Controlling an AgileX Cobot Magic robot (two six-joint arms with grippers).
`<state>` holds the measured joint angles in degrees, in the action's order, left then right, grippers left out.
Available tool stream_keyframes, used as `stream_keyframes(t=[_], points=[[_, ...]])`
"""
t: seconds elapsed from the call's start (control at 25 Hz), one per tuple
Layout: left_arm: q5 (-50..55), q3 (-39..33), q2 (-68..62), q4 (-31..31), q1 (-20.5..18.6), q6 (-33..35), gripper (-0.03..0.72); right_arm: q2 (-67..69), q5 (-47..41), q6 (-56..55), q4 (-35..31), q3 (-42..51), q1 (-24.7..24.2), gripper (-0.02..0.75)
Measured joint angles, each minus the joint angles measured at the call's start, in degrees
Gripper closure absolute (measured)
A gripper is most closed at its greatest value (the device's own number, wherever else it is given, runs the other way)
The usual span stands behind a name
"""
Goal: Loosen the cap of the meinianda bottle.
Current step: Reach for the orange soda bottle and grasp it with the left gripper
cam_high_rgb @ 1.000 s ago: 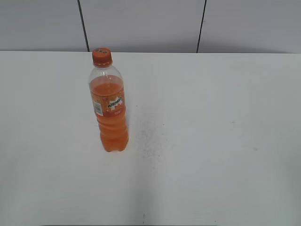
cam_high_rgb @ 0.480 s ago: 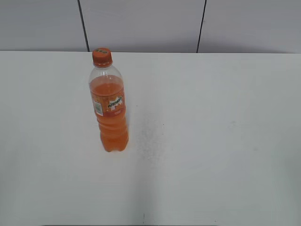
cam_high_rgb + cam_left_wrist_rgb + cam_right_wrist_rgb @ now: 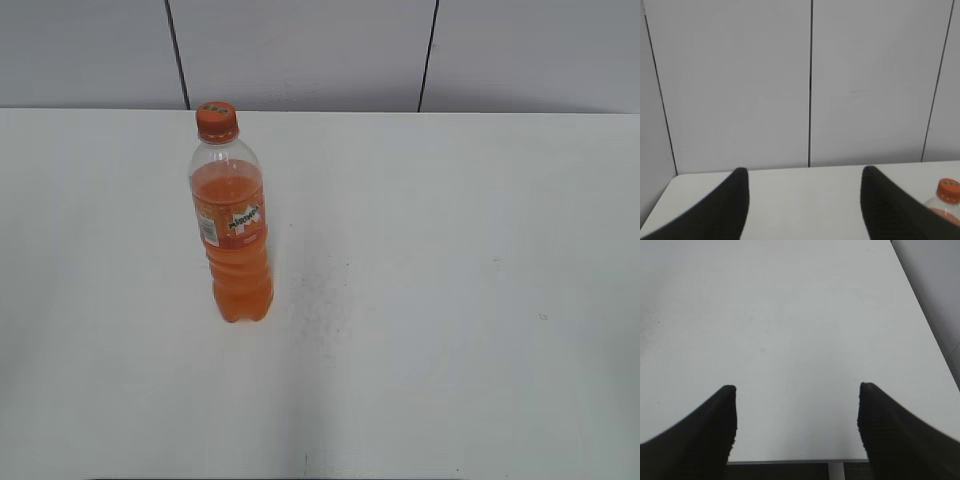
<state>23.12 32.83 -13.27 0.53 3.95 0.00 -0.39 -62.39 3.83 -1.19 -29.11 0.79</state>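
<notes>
Orange liquid fills the meinianda bottle [image 3: 232, 225] from its base to roughly the shoulder, with a clear, empty band of plastic between the liquid line and the neck. The bottle stands upright on the white table [image 3: 450, 300], its long axis vertical, base down and mouth pointing straight up; the label, orange with a white-green logo, faces the exterior camera and slightly toward 4 o'clock. The cap [image 3: 217, 121], orange plastic with a small dark mark on top, sits on the neck at the bottle's 12 o'clock end and appears level. Taking the table's centre as the dial's centre in the exterior view, the bottle lies toward 9 o'clock, left of the middle, with nothing touching it. Behind the table, at 12 o'clock, rises a grey panelled wall [image 3: 300, 50] divided by dark vertical seams. Neither arm appears in the exterior view. In the left wrist view the left gripper [image 3: 805, 200] shows two dark fingers spread apart with bare table between them, nothing held; the bottle's cap [image 3: 949, 190] and shoulder appear at about 4 o'clock in that picture, beyond and to the right of the right-hand finger, apart from it. In the right wrist view the right gripper [image 3: 796, 425] likewise has its dark fingers spread wide over bare table surface near the table's edge, gripping nothing.
</notes>
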Motion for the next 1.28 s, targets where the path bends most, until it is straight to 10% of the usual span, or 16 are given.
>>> stream_keyframes(t=[0.48, 0.96, 1.28], points=[[-45.0, -21.0, -23.0, 9.3, 5.0, -1.3, 0.252, 0.0, 0.0, 0.0, 0.0, 0.0, 0.0, 0.173], [-75.1, -21.8, -57.4, 27.2, 6.0, -12.2, 0.252, 0.0, 0.0, 0.0, 0.0, 0.0, 0.0, 0.173], [-91.1, -19.8, -77.4, 53.3, -4.3, -13.1, 0.149, 0.0, 0.0, 0.0, 0.0, 0.0, 0.0, 0.173]])
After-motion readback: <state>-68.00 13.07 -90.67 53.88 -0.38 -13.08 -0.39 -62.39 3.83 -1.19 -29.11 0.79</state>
